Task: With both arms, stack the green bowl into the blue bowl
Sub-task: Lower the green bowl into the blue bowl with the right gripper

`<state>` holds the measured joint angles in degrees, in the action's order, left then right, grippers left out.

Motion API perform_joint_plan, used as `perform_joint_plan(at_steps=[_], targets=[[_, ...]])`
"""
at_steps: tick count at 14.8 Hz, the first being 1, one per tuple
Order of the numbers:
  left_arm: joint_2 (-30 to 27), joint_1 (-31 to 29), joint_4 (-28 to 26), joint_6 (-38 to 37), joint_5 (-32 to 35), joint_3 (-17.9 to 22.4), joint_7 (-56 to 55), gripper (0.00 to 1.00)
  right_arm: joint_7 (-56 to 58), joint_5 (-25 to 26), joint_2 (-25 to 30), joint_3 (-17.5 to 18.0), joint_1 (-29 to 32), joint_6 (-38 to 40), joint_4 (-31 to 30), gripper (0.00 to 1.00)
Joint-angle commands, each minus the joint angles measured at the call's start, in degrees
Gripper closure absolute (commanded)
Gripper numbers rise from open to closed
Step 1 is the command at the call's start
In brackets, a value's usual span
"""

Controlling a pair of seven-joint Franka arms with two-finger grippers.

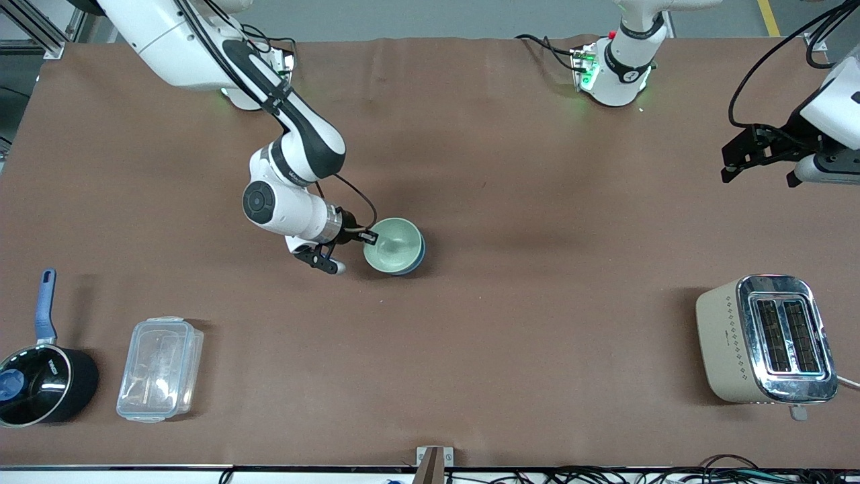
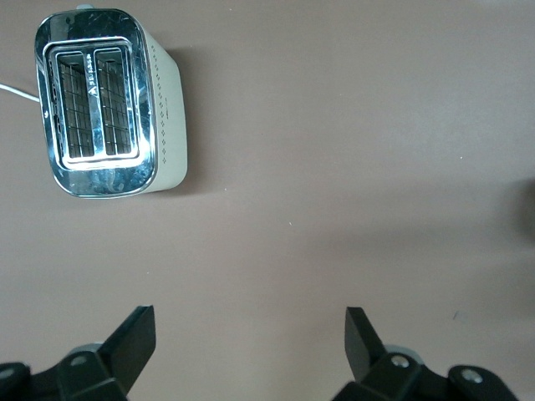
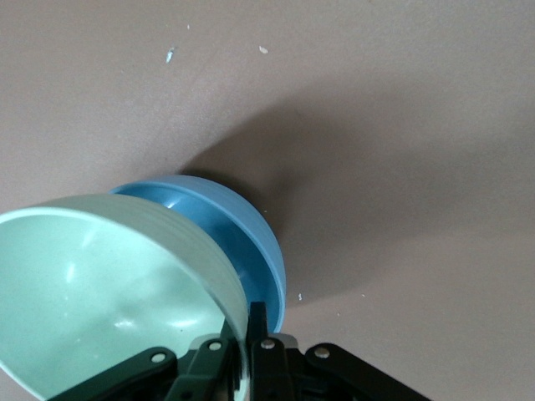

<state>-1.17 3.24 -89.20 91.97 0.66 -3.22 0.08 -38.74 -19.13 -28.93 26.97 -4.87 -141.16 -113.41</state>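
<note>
The pale green bowl (image 1: 393, 245) sits inside the blue bowl (image 1: 419, 258) near the middle of the table, a little tilted. Only a blue crescent shows round it. My right gripper (image 1: 368, 236) is shut on the green bowl's rim, on the side toward the right arm's end. In the right wrist view the fingers (image 3: 259, 322) pinch the green bowl's (image 3: 109, 284) wall, with the blue bowl (image 3: 247, 242) just outside it. My left gripper (image 1: 759, 176) waits open and empty in the air over the left arm's end of the table, its own view (image 2: 251, 326) showing bare table between the fingertips.
A cream and chrome toaster (image 1: 766, 339) stands at the left arm's end, near the front camera; it also shows in the left wrist view (image 2: 104, 100). A black saucepan with a blue handle (image 1: 40, 383) and a clear plastic box (image 1: 160, 368) sit at the right arm's end.
</note>
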Motion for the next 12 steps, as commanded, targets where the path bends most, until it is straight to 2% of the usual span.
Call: perform_joint_plan(at_steps=[1,4,7,10,11,12], targets=[[-1.2,-0.6,-0.8,-0.6,-0.7,-0.3,0.8,0.0,-1.0,-0.3,-0.3,0.4,-0.4,-0.3,0.4,0.96],[-0.8,-0.5,-0.8,-0.6,-0.7,-0.3,0.7,0.0,-0.8,0.0,-0.3,0.4,-0.6,-0.3,0.1,0.93],[-0.5,-0.3,-0.2,-0.5,0.2,-0.3,0.4,0.0,-0.5,1.5,-0.3,0.5,-0.4,0.0,0.0,0.77],[-0.1,-0.3,0.2,-0.6,0.3,-0.2,0.4,0.0,-0.3,1.5,-0.1,0.5,0.1,0.8,0.4,0.66],[-0.1,-0.4,0.5,-0.6,0.3,-0.1,0.0,0.0,-0.2,1.5,0.8,0.4,0.4,1.6,0.5,0.56],[-0.1,-0.5,0.6,-0.6,0.3,-0.1,0.0,0.0,-0.2,1.5,2.2,0.4,1.2,3.5,0.7,0.42]])
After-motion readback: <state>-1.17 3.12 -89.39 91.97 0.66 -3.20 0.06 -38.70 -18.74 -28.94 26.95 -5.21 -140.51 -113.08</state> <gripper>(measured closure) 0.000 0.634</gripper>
